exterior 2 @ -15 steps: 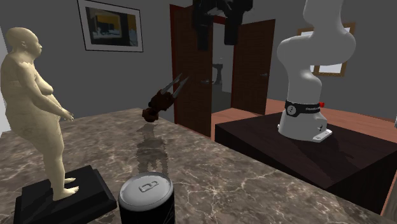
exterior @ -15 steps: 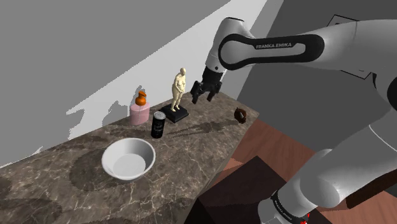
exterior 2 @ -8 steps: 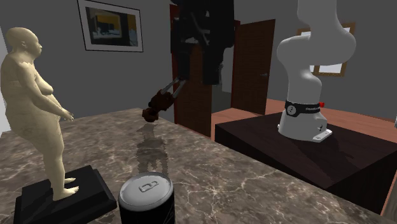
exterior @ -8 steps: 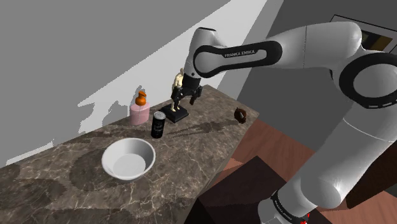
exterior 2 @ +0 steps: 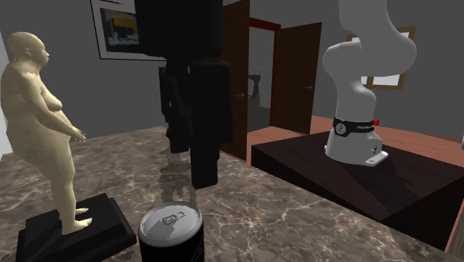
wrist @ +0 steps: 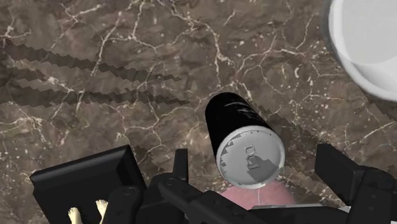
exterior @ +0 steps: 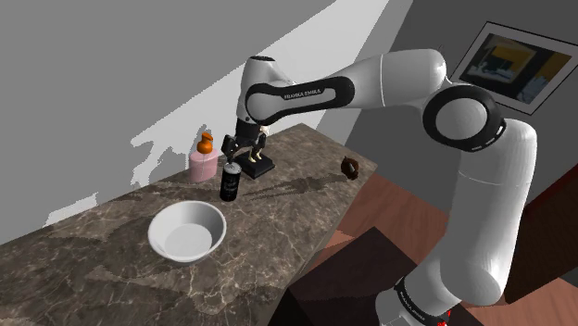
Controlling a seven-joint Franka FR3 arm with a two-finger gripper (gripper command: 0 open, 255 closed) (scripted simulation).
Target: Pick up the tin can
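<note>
Dark brown veined marble formed the bench [exterior: 278,231], backed by a plain grey wall. On it a black cylindrical tin can with a silver pull-tab lid [exterior: 230,181] was seen standing upright. It was set nearer the wall-side edge than the front one, between a round white bowl [exterior: 188,231] and the black base of a cream figurine of a standing person [exterior 2: 41,112]. A pink pot topped by an orange object [exterior: 205,163] stood close behind it.

The jaws, carried by the white arm [exterior: 370,83], were held wide apart above the can with nothing gripped. In the wrist view the lid was framed between the two black fingers [wrist: 347,175] and touched by neither.

The can was judged stiff but thin-walled, so it was likely to dent if squeezed hard. Its glossy side was expected to be slippery. Whether it was full or empty could not be told, so its weight was left open. Being tall and narrow, it was thought easy to topple if knocked. A hold squarely across the round body, below the rim and about mid-height, was judged best.
</note>
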